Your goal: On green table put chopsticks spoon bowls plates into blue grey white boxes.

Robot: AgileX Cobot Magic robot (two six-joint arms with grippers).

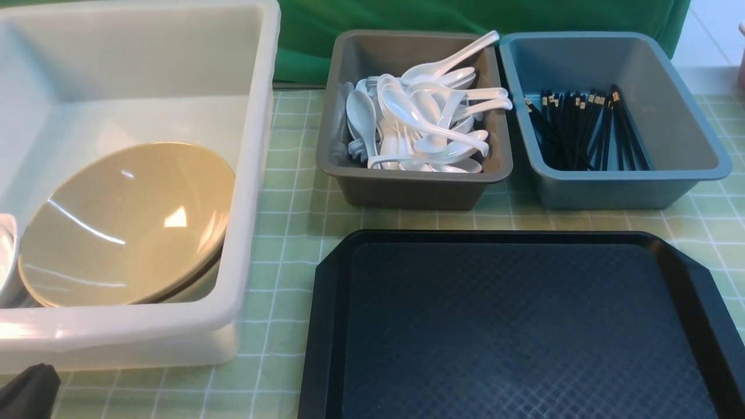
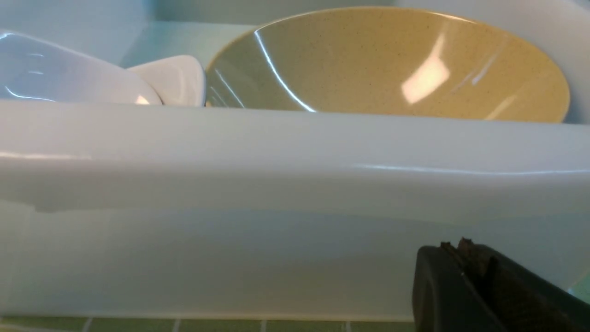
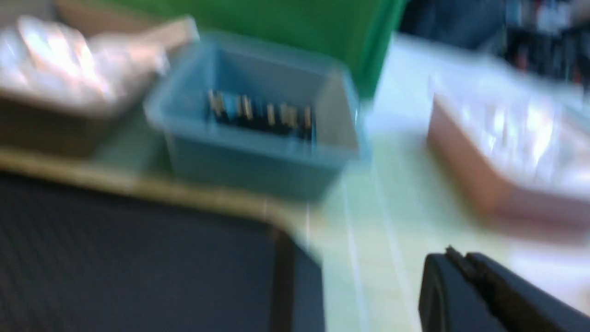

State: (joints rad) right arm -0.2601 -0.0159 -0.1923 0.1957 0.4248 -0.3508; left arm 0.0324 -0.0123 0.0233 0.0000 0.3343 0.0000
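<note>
A tan bowl (image 1: 125,224) leans inside the white box (image 1: 250,174) at the left, with white dishes (image 2: 69,74) beside it. The grey box (image 1: 413,186) holds several white spoons (image 1: 419,116). The blue box (image 1: 617,186) holds black chopsticks (image 1: 588,128). My left gripper (image 2: 456,246) is shut and empty, low in front of the white box's near wall (image 2: 276,221); its tip shows at the front view's bottom left (image 1: 26,390). My right gripper (image 3: 454,253) is shut and empty, above the green cloth right of the tray; it is out of the front view.
A black tray (image 1: 524,326) with nothing on it lies in front of the grey and blue boxes. A pinkish box with shiny contents (image 3: 507,152) stands at the far right. A green curtain (image 1: 407,17) hangs behind the table.
</note>
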